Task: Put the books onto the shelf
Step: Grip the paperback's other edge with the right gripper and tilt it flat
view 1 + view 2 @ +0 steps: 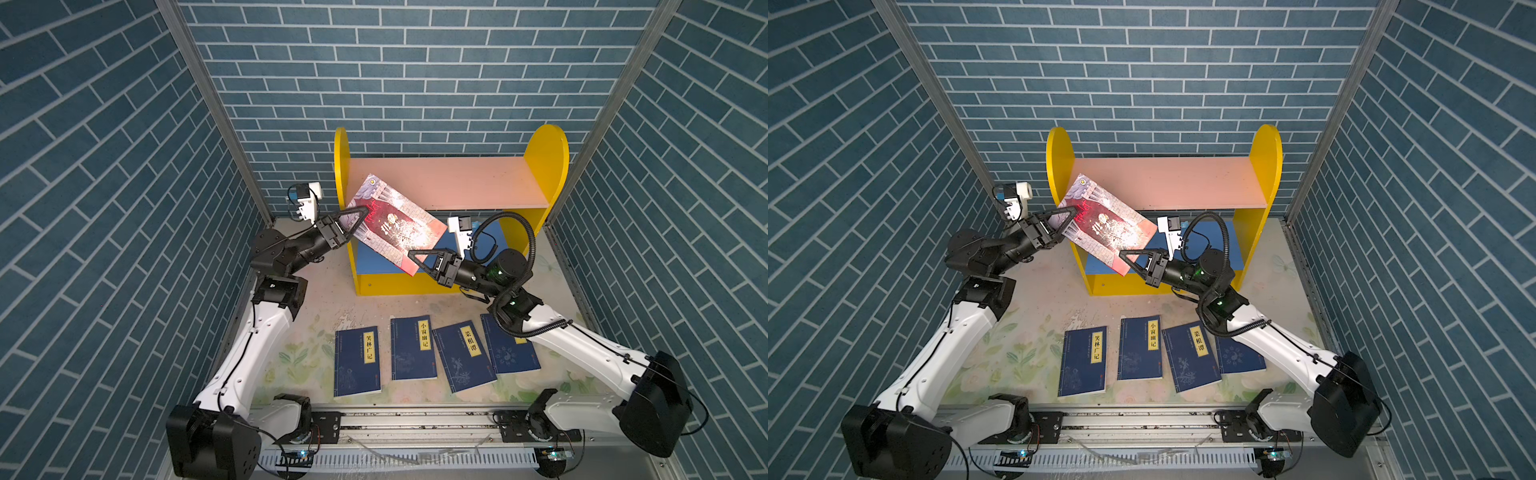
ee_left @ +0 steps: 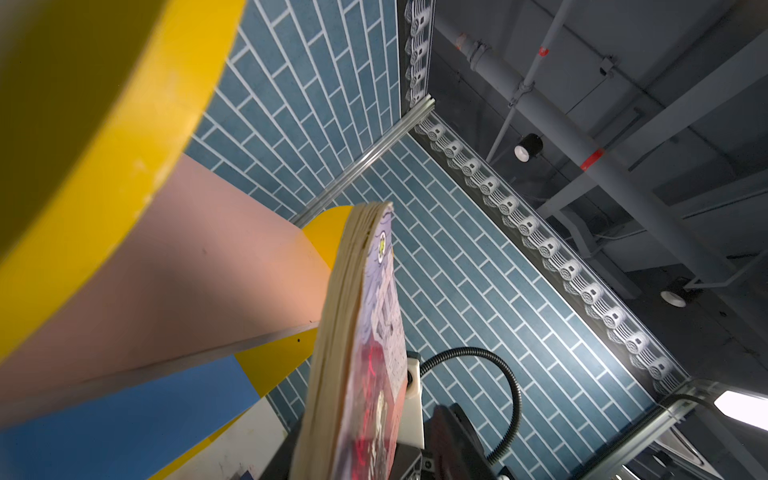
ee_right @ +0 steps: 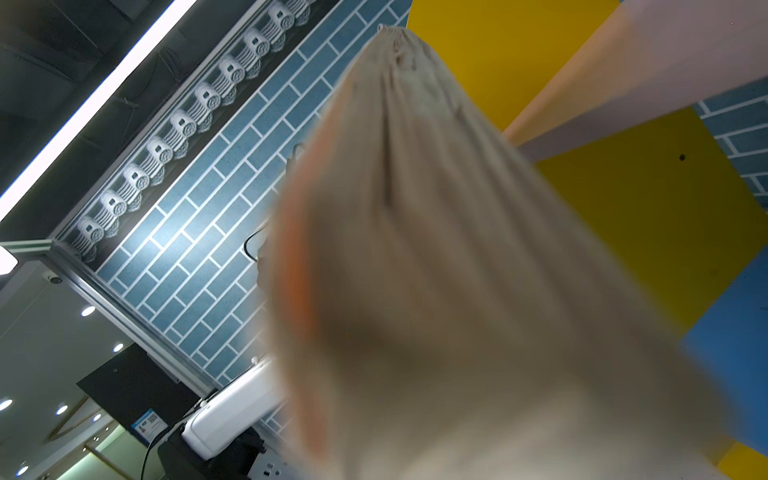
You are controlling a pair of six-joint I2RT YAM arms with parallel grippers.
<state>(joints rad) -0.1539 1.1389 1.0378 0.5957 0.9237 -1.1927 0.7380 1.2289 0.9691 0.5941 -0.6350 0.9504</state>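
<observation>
Grey-and-red book (image 1: 395, 226) first: carries it tilted in mid-air just before the shelf (image 1: 550, 158), cover up, near the pink upper board (image 1: 457, 178). Clamps the right gripper (image 1: 412, 254) on its lower corner, probably to take the weight and steer it upright. Sets the left gripper (image 1: 365, 210) at the upper edge; its jaws are parted and still opening. Leaves four navy books (image 1: 413, 347) flat on the table (image 1: 316, 299) for later.

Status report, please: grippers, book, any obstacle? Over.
Right gripper shut on illustrated book, lower corner. Left gripper at its opposite edge, jaws parted, opening. Book tilted in air before shelf. No obstacle seen.
</observation>
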